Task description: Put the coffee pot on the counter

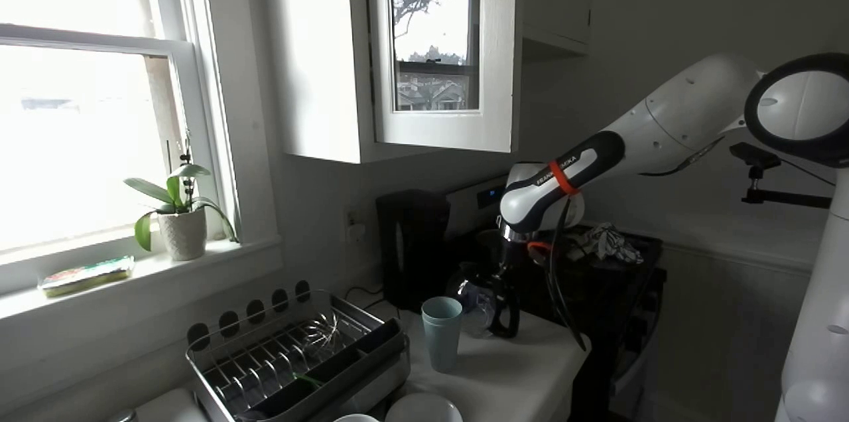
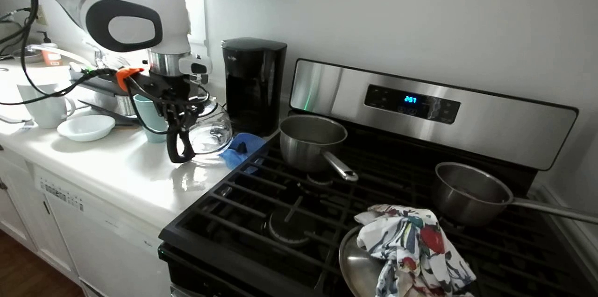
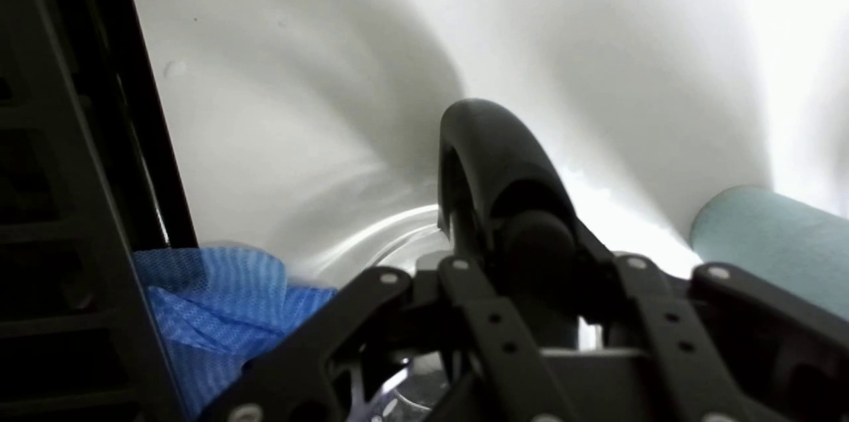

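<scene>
where the claw (image 3: 547,264) points down, its two sides are drawn in on the dark handle (image 3: 494,135) of the coffee pot (image 2: 211,131), and the grip looks sure. the glass body sits roughly upright just behind the claw, over the white desk (image 2: 126,171), though i cannot tell whether the base touches or floats barely above. i would judge the task close to its end: the pot is in hand and in the right place; what seems left is to settle the base flat, let go of the handle and lift off cleanly.

as for edges, the stove (image 2: 224,256) runs near the claw on one flank, with a blue mesh cloth (image 3: 229,306) bunched along its rim beside the pot — a drift that way could set the base on cloth. on the opposite flank the pale blue cup (image 1: 443,337) stands upright near the claw, with the dish rack (image 1: 378,374) beyond it. the black coffee machine (image 2: 254,83) rises behind, so there looks to be little room to push back. the best open room lies ahead of the claw — bare desk from the handle to the front edge.
</scene>
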Motion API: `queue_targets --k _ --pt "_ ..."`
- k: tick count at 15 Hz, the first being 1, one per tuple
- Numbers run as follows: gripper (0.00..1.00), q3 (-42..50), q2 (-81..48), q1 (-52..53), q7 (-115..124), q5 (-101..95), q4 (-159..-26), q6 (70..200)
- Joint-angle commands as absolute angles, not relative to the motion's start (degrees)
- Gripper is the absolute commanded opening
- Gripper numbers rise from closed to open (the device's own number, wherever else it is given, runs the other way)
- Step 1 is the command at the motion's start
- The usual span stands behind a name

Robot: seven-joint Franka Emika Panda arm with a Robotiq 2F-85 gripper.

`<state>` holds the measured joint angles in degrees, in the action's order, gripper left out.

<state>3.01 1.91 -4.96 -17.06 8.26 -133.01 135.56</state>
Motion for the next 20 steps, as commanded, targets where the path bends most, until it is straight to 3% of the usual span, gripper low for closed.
queue_targets --k 1,20 --pt "0.08 3.38 4.37 -4.38 -15.84 7.15 -134.33 134.4" --pt "0.08 3.71 4.83 -4.0 -13.06 3.96 -133.6 126.53"
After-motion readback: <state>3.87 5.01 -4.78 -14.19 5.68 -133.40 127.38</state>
